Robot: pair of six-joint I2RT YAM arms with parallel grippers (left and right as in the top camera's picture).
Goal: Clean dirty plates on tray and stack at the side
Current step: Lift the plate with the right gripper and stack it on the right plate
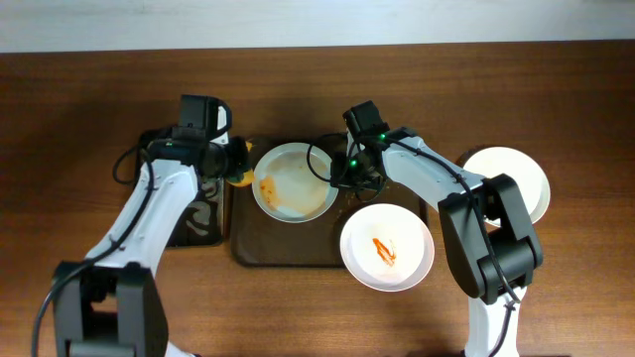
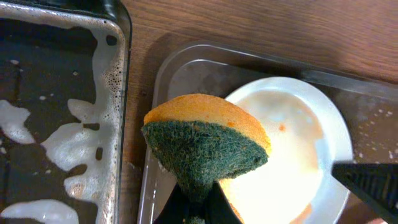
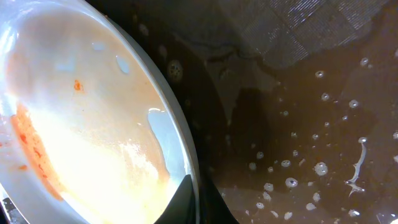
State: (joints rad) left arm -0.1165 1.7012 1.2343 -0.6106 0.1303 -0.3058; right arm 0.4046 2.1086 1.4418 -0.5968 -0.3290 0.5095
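1. Overhead view gives three plates in all: a pale grey-green plate (image 1: 298,186), a smeared white plate (image 1: 387,248) and a clean white plate (image 1: 524,178).
2. The pale grey-green plate lies inside the brown tray (image 1: 283,250), between the two pincers. Its inside is wet and shiny, with a thin orange film. A stronger orange smear sits at the side nearest the left pincer (image 2: 194,208).
3. The right pincer (image 3: 194,204) is closed on the rim of this plate, with a dark finger on each side of the rim. Beside it the tray floor is wet, with many small bubbles.
4. The left pincer is closed on one sponge (image 2: 205,143), which is orange with a dark green rough face. The sponge hangs over the edge of the brown tray, at the rim of the pale grey-green plate. I cannot tell if it touches the plate.
5. The smeared white plate lies near the right pincer, on the robot's side of it. It rests over a corner of the brown tray, partly off it, and has a red-orange streak in its middle.
6. The clean white plate lies on the table (image 1: 89,109), well apart from the right pincer on its outer side, and the right arm partly hides it.
7. Trays are two: the brown one, and a black tray (image 2: 121,37) just beside the left pincer on its outer side, with white foam on its floor.
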